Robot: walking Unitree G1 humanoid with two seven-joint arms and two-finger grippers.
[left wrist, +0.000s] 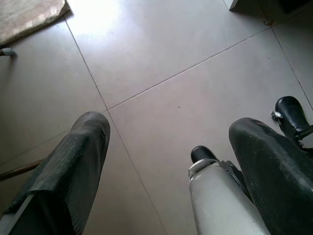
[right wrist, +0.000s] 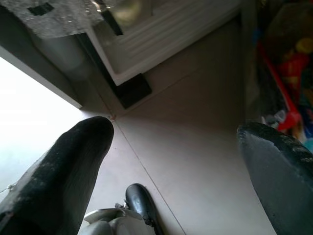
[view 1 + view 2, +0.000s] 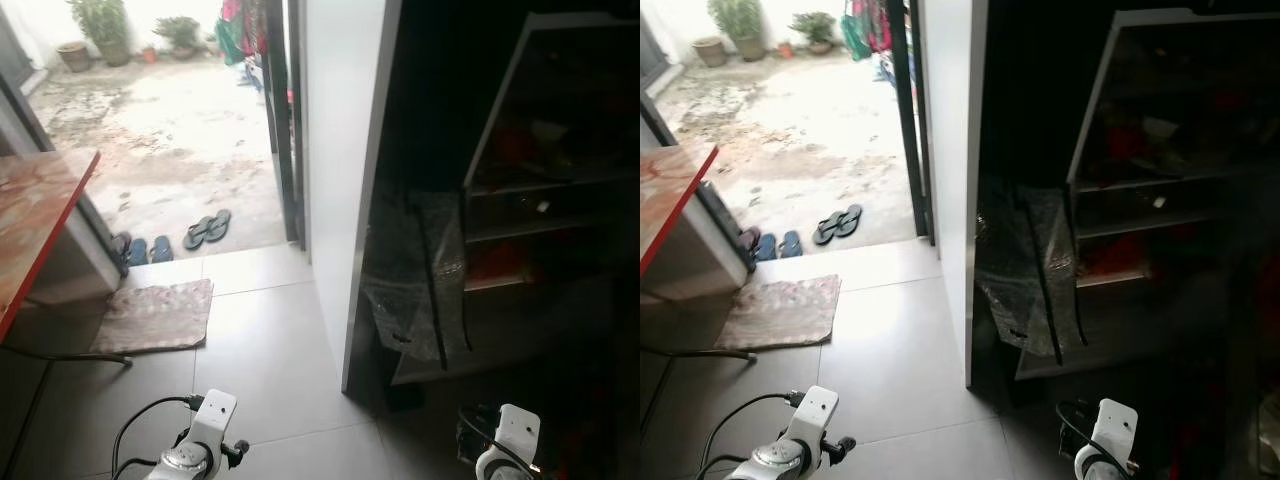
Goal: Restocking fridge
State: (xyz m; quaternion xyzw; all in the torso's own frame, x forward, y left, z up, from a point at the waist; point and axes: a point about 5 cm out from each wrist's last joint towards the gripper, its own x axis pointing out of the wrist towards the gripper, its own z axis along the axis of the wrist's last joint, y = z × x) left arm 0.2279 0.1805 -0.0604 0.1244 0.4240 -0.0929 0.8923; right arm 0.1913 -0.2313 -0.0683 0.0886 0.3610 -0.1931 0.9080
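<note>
The fridge (image 3: pixel 540 200) stands in deep shade at the right, its white-edged door (image 3: pixel 500 110) swung open with shelves of dim items behind it. A crinkled clear plastic sheet (image 3: pixel 415 280) hangs over its lower front. Both arms hang low at my sides, wrists at the bottom of the eye views. My left gripper (image 1: pixel 168 132) is open over bare floor tiles with nothing between its fingers. My right gripper (image 2: pixel 178 132) is open too, above the tiles near the fridge's white base (image 2: pixel 146 44). Colourful packets (image 2: pixel 288 73) lie on the floor beside it.
A tall white panel (image 3: pixel 340 150) separates the fridge from an open doorway to a sunlit yard (image 3: pixel 170 110). A doormat (image 3: pixel 155 315) and sandals (image 3: pixel 205 230) lie by the threshold. A red-topped table (image 3: pixel 30 220) stands at the left.
</note>
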